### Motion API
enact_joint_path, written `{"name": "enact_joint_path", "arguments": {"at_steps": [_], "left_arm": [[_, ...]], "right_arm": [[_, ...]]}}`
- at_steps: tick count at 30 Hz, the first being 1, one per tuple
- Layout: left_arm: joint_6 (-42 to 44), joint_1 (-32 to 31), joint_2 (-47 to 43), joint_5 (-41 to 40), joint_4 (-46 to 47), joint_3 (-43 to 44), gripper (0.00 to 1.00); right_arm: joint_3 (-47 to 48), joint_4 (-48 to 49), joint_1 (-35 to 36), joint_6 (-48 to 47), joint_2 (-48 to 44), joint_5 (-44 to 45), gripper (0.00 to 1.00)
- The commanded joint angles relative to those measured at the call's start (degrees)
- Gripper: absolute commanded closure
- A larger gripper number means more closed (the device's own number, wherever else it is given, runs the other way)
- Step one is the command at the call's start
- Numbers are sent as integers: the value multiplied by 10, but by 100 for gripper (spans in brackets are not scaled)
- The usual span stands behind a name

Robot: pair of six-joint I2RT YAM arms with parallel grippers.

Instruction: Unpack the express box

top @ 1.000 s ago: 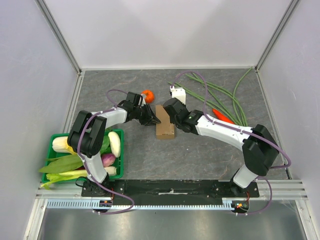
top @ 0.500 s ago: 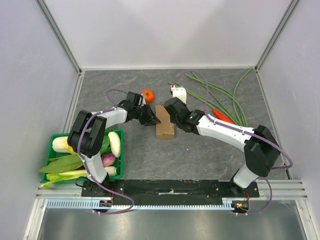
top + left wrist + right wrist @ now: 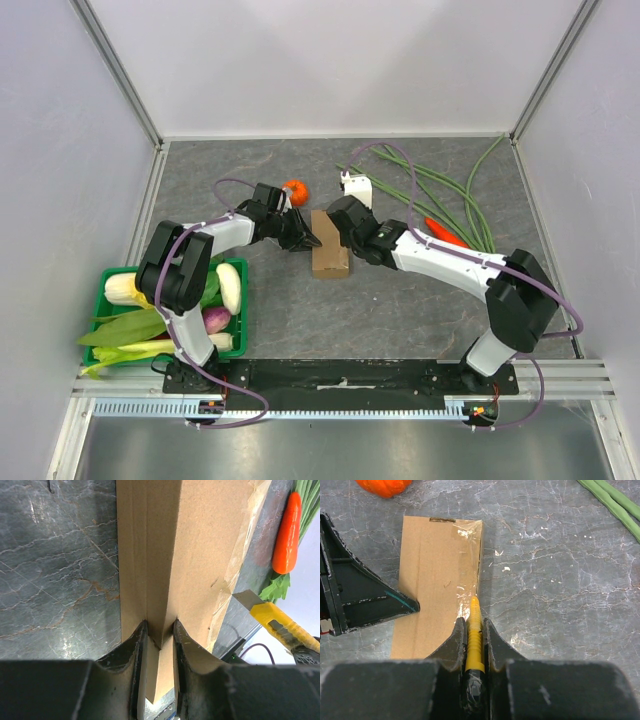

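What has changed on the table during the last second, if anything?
Nothing has visibly changed. The left gripper stays clamped on the edge of the express box, and the right gripper still holds the yellow utility knife with its tip at the box's taped edge.

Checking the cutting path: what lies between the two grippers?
The express box, in the top view; left gripper pinches its edge, right gripper holds a knife.
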Motion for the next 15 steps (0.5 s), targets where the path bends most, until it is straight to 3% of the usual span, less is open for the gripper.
{"name": "enact_joint_path", "arguments": {"at_steps": [1,15], "left_arm": [[22,-6,38,-80,-62,-10,77],[16,-5,39,-85,-70,-4,77]], "right_arm": [[-3,6,-1,6,11,4,100],[-7,-5,-1,2,16,17,100]]}}
